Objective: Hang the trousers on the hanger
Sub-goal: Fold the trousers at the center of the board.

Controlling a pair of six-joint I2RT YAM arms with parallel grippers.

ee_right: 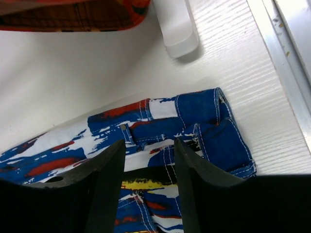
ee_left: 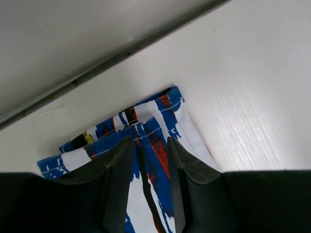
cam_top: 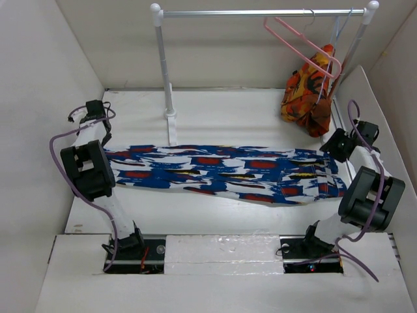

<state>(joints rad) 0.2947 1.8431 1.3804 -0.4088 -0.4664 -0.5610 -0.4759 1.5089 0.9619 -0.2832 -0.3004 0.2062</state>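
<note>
From above, the trousers (cam_top: 221,173) lie flat across the table (cam_top: 195,218), hems by the left arm (cam_top: 88,169) and waist by the right arm (cam_top: 371,195). The hanger (cam_top: 303,44) hangs on the rail (cam_top: 260,12) at the back right, beside an orange garment (cam_top: 309,94) and well apart from the trousers.

In the left wrist view, the left gripper (ee_left: 148,141) stands spread over the leg hems. The cloth lies flat in the gap, and nothing is pinched.

In the right wrist view, the right gripper (ee_right: 148,142) stands spread over the waistband, holding nothing.

The laying-out step looks done, and the hanger is not yet fetched. Next, one gripper probably has to lift the thin hanger off the rail. A grip on the cloth would need the fingertips pressed down to the table first.
</note>
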